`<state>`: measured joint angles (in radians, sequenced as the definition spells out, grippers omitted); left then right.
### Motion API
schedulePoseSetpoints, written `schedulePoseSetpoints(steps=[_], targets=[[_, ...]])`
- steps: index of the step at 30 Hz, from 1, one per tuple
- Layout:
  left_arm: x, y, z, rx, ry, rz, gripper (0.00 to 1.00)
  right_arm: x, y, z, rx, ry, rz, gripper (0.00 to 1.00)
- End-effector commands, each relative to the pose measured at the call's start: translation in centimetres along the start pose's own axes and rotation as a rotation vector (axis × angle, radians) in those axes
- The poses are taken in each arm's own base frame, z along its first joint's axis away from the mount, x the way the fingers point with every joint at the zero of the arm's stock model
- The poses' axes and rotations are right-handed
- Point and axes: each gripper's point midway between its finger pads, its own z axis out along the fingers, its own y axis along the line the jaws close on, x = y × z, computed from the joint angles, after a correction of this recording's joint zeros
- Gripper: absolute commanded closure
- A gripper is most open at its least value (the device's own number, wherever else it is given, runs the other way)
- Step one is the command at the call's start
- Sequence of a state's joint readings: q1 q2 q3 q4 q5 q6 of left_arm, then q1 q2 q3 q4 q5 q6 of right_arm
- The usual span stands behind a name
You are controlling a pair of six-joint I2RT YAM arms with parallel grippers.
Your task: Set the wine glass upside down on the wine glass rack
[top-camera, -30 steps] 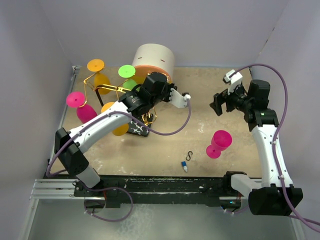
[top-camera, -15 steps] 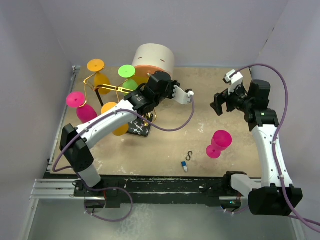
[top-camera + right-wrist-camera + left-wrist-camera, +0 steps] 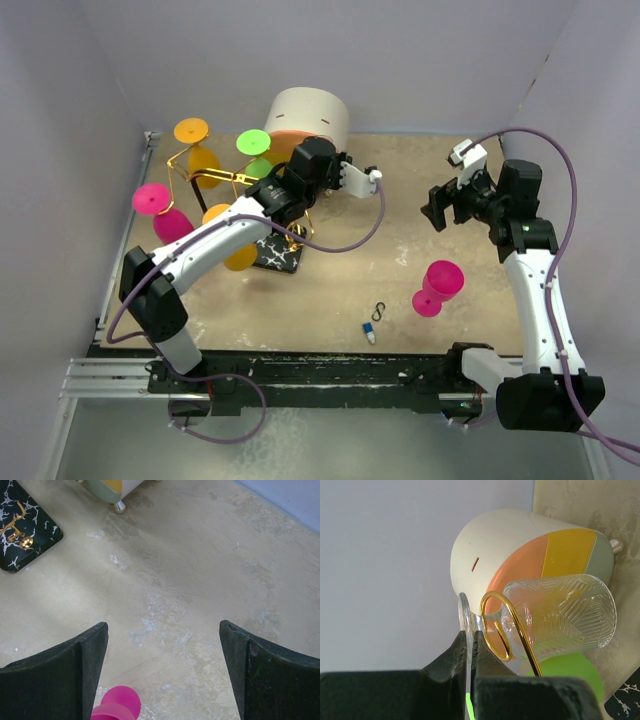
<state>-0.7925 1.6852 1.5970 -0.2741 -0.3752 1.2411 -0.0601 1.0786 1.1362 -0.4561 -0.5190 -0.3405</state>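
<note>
Clamps the left claw (image 3: 470, 636) shut on the thin foot of the clear glass (image 3: 560, 615), fingers all but meeting across its edge. Holds that glass sideways in the wrist view, with a curled gold hook (image 3: 500, 625) of the rack (image 3: 205, 178) looping over the stem: bowl beyond the hook, foot on the claw's side. Hangs it up at the rack's arms, above the black base (image 3: 275, 255), beside coloured glasses (image 3: 152, 198) hung foot-up — cream box (image 3: 490, 545) close behind. Spreads the right claw (image 3: 162, 625) wide, gripping nothing, well apart from the rack. Hovers over the bare surface (image 3: 200, 555), near a pink glass (image 3: 435, 287) resting there.
</note>
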Motion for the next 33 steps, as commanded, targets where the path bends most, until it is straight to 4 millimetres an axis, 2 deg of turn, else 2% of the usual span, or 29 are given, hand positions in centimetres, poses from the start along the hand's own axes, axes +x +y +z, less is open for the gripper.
schedulePoseSetpoints(steps=[1,16,28,33], targets=[[0.7,4.7,-2.5,-0.143,0.001,-0.086,1.00,-1.1,0.1,-0.4,0.000,-0.050,-0.012,0.06],[0.9,3.7,-3.8,-0.089,-0.016,-0.096,1.00,-1.0,0.1,-0.4,0.004,-0.049,-0.012,0.06],[0.9,1.9,-3.7,-0.021,-0.021,-0.110,1.00,-0.9,0.0,-0.3,0.004,-0.046,-0.012,0.06],[0.9,1.3,-3.8,0.004,-0.023,-0.108,0.95,-0.8,0.0,-0.2,0.000,-0.044,-0.008,0.06]])
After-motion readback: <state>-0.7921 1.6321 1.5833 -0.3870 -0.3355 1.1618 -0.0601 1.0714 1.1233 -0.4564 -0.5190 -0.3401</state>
